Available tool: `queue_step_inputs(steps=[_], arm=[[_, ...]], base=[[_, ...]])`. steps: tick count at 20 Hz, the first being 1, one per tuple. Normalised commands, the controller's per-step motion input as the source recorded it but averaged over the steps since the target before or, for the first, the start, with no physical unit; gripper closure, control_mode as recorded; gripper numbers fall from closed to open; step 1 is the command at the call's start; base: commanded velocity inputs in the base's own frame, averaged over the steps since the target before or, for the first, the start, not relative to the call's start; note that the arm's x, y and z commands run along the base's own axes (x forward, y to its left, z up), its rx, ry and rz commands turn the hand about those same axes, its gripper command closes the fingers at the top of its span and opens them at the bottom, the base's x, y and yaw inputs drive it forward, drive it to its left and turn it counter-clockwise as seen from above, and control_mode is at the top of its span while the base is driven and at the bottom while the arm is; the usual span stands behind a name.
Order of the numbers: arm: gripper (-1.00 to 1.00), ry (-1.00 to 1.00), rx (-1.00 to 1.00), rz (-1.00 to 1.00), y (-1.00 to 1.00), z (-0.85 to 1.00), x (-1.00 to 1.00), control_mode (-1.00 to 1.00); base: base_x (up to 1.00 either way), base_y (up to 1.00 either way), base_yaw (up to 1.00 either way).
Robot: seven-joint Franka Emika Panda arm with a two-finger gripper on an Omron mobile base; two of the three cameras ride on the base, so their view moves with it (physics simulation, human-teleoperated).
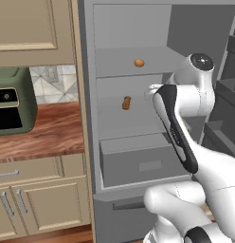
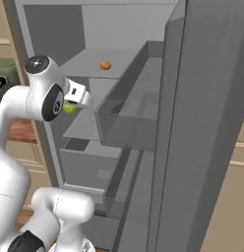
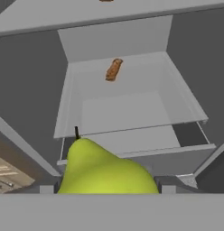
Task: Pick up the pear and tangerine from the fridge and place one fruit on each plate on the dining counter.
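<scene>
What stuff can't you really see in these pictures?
- The hand's fingers: in the hand view they just peek out on either side of the pear; in the left base view the arm blocks the hand.
- The pear: in the right base view just a green sliver peeks past the wrist.
- The brown lumpy item: too small to tell what it is.
- The tangerine: a tiny orange dot on the fridge shelf.
</scene>
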Motion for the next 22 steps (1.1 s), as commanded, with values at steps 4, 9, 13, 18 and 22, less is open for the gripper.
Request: queue_step_inputs(steps=[4, 9, 13, 18, 22], arm=[[1.00, 0.06, 0.00, 0.07, 0.07, 0.43, -0.55, -1.00], [1.00, 0.04, 0.00, 0.05, 0.09, 0.39, -0.58, -1.00], [1.00, 0.04, 0.00, 0.03, 0.12, 0.15, -0.50, -1.00], [1.00, 0.04, -0.01, 0.06, 0.13, -0.05, -0.10, -1.00], [1.00, -0.01, -0.03, 0.16, 0.22, -0.12, -0.25, -1.00]], base=[[0.00, 0.00, 0.00], [0.00, 0.00, 0.00], [0.00, 0.00, 0.00], [0.00, 0.00, 0.00], [0.00, 0.00, 0.00]])
